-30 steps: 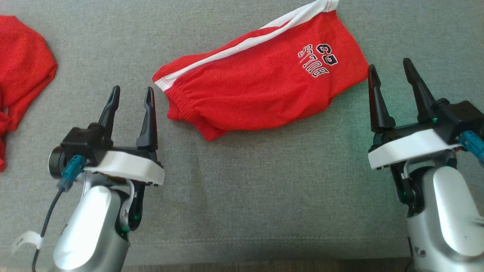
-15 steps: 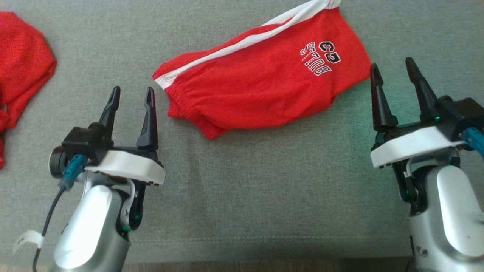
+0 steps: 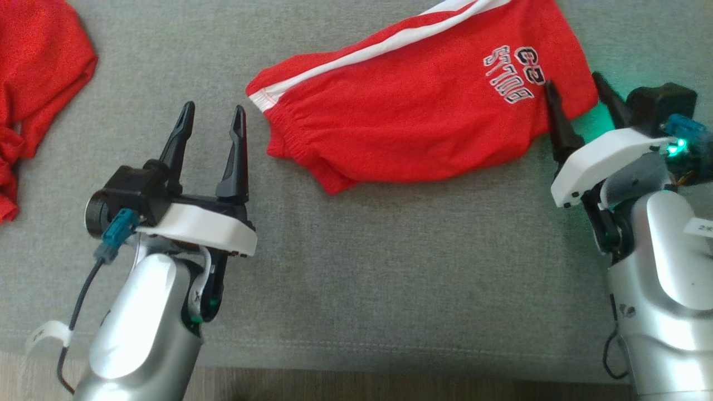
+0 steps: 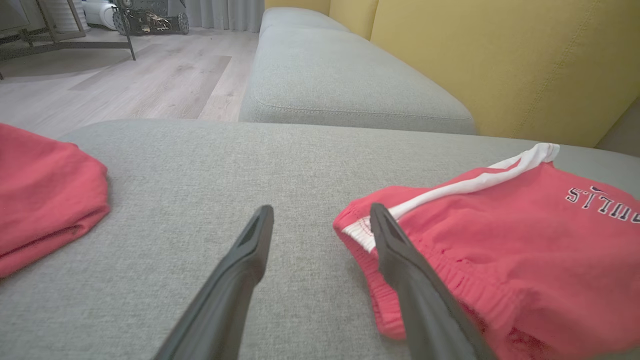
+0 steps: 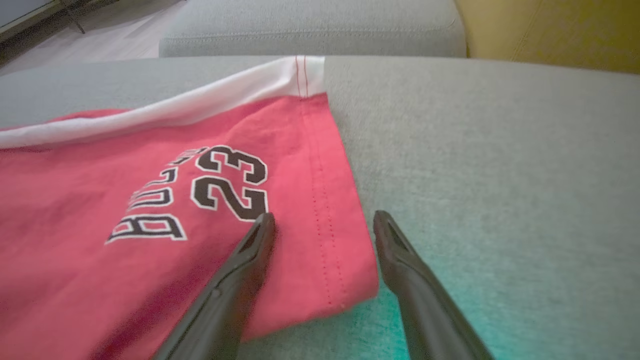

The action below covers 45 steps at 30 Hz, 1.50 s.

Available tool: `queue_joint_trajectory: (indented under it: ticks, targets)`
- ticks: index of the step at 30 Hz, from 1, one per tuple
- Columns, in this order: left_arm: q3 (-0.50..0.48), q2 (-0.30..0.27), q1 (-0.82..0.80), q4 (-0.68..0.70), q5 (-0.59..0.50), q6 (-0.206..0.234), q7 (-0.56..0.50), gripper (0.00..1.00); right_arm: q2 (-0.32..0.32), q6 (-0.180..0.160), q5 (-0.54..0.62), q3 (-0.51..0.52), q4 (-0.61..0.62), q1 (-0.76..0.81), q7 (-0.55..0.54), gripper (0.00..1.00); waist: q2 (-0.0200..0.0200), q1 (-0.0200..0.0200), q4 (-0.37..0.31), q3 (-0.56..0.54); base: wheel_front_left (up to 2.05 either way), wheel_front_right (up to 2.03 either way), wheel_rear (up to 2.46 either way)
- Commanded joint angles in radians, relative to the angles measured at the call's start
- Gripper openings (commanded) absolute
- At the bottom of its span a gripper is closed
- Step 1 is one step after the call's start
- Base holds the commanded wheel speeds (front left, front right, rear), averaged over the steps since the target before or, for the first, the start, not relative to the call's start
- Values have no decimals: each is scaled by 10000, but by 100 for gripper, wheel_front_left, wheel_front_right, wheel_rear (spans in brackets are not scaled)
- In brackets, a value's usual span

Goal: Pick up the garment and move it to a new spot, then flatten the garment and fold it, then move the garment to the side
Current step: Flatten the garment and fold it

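The red shorts (image 3: 423,117) lie flat on the gray couch seat (image 3: 390,267). They run long ways from my left to my right, with the right end a bit farther from me. My left claw (image 3: 214,106) is wide open and holds nothing. The stretchy waist end is just beside its inner finger. My right claw (image 3: 572,79) is wide open and empty too, and the leg corner by the number sits between its fingers. So I think the right claw is nearer for a grab. Another red cloth (image 3: 39,72) lies well off to the left.
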<state>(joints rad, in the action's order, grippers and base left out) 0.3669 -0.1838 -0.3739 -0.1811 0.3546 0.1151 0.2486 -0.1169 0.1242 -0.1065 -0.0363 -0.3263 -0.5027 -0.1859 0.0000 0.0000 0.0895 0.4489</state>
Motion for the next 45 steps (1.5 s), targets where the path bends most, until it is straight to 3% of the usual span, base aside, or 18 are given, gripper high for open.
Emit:
queue_joint_trajectory:
  ticks: [1,8,9,10,11,18,30,45]
  targets:
    - [-359,-158,-329,245,-48,-8,105,100,17,65,-164,-179,185,-159,-127,100,0,0,75,59,0,0,0]
    - [-452,-45,-369,122,-116,-61,126,100,106,65,-792,-338,-673,-521,-1434,100,0,0,74,86,0,0,0]
    - [-462,-39,-373,113,-125,-79,127,100,136,65,-941,-357,-729,-546,-1582,84,0,0,65,85,0,0,0]
    - [-473,-32,-378,116,-138,-95,127,100,146,65,-1039,-389,-746,-575,-1681,38,0,0,55,89,0,0,0]
    - [-482,-22,-385,125,-155,-109,128,100,141,65,-1091,-391,-739,-600,-1718,0,0,0,47,95,0,0,0]
    - [-586,21,-297,201,-279,-144,130,100,253,65,-1263,-23,-269,-249,-1537,0,0,0,-74,13,0,0,0]
    - [-722,-71,150,302,-311,-138,131,100,653,65,-1691,906,1855,2493,-740,0,0,0,-661,-470,0,0,0]
    - [-571,-221,265,426,-292,-97,-3,100,665,65,-2358,1447,2374,3185,-663,0,0,0,-810,-615,0,0,0]
